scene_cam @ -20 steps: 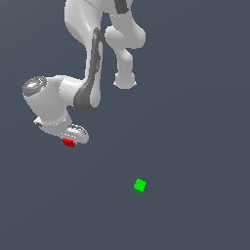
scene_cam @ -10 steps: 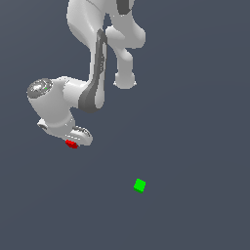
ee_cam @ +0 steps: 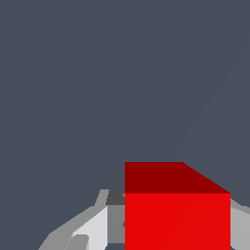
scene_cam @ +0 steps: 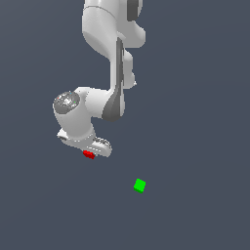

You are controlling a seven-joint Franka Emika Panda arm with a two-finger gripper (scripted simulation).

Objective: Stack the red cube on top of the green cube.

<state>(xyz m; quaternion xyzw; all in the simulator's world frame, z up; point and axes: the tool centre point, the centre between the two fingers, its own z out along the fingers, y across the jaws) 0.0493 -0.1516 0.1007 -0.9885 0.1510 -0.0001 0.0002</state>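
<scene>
The gripper has its jaws closed on the red cube, held square with no long axis, well apart from the green cube.

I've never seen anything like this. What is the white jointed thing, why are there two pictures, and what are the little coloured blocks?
The white jointed thing is a robot arm, drawn by a computer simulation rather than photographed. The exterior view looks at the whole scene from a camera off the arm. The wrist view comes from a camera on the arm's wrist, so it looks past the gripper, the two-fingered clamp at the arm's end. The red cube fills much of that close view and sits between the fingers, so the gripper appears to be gripping it. The green cube lies alone on the dark grey surface, towards the exterior view's right of the gripper.
</scene>
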